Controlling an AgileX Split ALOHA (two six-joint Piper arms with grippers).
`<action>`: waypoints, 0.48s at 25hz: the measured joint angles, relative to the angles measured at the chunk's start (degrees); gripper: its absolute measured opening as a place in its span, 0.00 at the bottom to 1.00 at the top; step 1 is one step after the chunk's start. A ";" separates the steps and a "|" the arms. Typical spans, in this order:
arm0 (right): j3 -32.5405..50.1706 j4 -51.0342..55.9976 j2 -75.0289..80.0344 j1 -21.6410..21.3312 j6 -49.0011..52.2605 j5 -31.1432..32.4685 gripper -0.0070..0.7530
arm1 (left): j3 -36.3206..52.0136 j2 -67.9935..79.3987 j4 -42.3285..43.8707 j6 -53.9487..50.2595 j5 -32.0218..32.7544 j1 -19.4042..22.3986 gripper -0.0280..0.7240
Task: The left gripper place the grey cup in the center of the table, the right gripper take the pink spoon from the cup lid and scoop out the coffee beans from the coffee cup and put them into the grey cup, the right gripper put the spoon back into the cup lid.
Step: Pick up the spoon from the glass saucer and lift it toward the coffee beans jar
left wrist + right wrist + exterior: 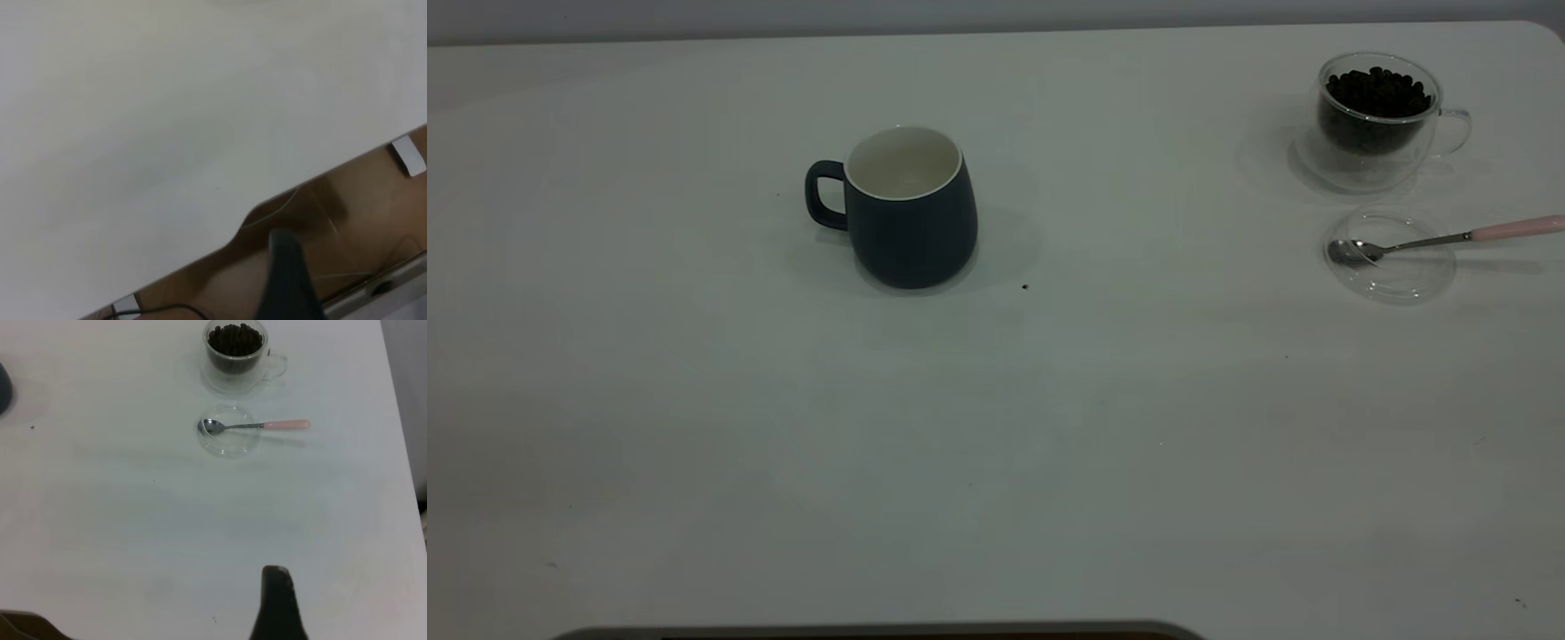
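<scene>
The grey cup (911, 222) stands upright and empty on the table (996, 444), a little left of the middle, handle to the left; its edge shows in the right wrist view (3, 387). The coffee cup (1378, 124) (235, 357) with coffee beans (1376, 93) stands at the far right. In front of it lies the cup lid (1392, 267) (230, 443) with the pink spoon (1440, 238) (257, 425) resting in it, handle pointing right. Neither gripper is in the exterior view. My left gripper (283, 240) hangs over the table's edge; my right gripper (275, 573) is well short of the lid. Each shows as one dark shape with no gap.
In the left wrist view the table's edge (240, 233) runs above a brown floor with cables (360, 273). A tiny dark speck (1024, 287) lies right of the grey cup. A dark rim (871, 633) lines the near edge in the exterior view.
</scene>
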 joint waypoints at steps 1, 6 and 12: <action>0.00 0.00 0.00 0.00 0.00 0.00 0.78 | 0.00 -0.13 0.00 -0.31 -0.06 0.00 0.82; 0.00 0.00 0.00 0.00 0.00 0.00 0.78 | 0.00 -0.19 0.05 -0.52 -0.24 0.00 0.82; 0.00 0.00 0.00 0.00 0.00 0.00 0.78 | 0.00 -0.38 0.05 -0.58 -0.24 3.14 0.82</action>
